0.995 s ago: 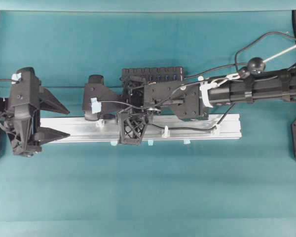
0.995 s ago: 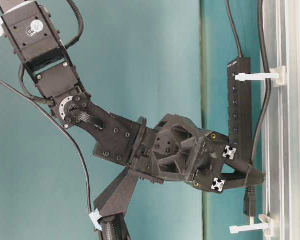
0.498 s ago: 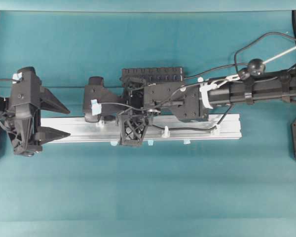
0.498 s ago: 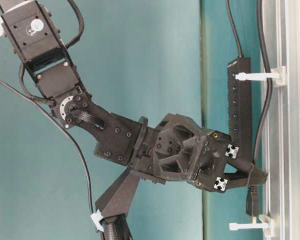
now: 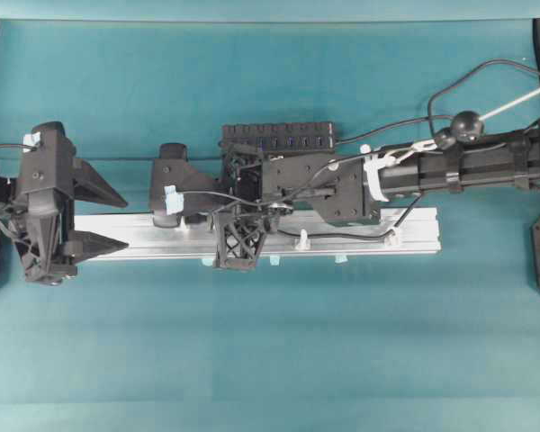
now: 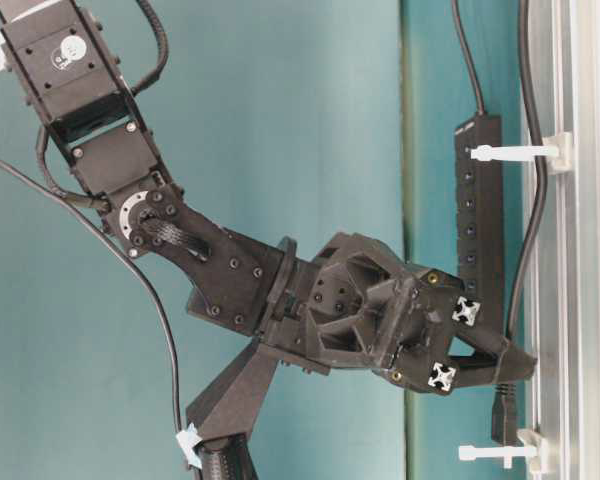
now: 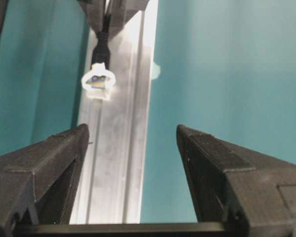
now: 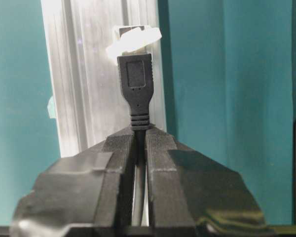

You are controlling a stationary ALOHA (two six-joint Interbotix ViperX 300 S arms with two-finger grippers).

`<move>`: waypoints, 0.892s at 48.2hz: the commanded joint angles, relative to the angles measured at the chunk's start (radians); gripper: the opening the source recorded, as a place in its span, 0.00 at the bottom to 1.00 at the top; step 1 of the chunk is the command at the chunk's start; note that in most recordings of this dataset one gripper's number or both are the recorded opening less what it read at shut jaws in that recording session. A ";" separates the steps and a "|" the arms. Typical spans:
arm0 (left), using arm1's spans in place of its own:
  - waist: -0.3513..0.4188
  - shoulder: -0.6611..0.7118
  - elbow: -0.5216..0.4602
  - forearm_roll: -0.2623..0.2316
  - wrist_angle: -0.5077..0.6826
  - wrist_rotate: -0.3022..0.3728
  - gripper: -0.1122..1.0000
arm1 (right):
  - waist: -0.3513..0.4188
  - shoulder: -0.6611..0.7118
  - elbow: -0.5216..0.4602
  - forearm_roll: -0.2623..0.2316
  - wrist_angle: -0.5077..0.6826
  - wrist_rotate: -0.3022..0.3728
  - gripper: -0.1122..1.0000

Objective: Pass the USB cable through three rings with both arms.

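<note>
over the long silver aluminium rail (image 5: 360,239), the right gripper (image 8: 138,140) has crept toward nine o'clock in the overhead view, so the thin black usb cable (image 5: 342,236) with its small black plug (image 8: 134,84) now has its metal tip inside the last whitish translucent plastic ring (image 8: 133,40); moments ago the plug sat just short of it. the other two rings (image 5: 301,239) already carry the cable, so i judge the threading nearly done. the right jaws are clamped tight on the cable just behind the plug. the left gripper (image 7: 130,163) waits spread wide, holding nothing. only the left wrist view shows the plug's face (image 7: 98,80) peeking through the ring; overhead, the right arm hides it.
</note>
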 commanded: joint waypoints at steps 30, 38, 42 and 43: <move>0.002 -0.002 0.002 0.003 -0.008 -0.003 0.78 | 0.008 0.037 -0.098 0.002 -0.028 -0.011 0.03; 0.002 0.006 0.009 0.003 -0.008 -0.003 0.78 | 0.008 0.040 -0.098 0.002 -0.028 -0.011 0.03; 0.011 0.018 0.020 0.003 -0.018 -0.003 0.78 | 0.008 0.041 -0.098 0.002 -0.028 -0.011 0.03; 0.014 0.023 0.023 0.003 -0.025 -0.003 0.78 | 0.008 0.040 -0.098 0.002 -0.028 -0.011 0.03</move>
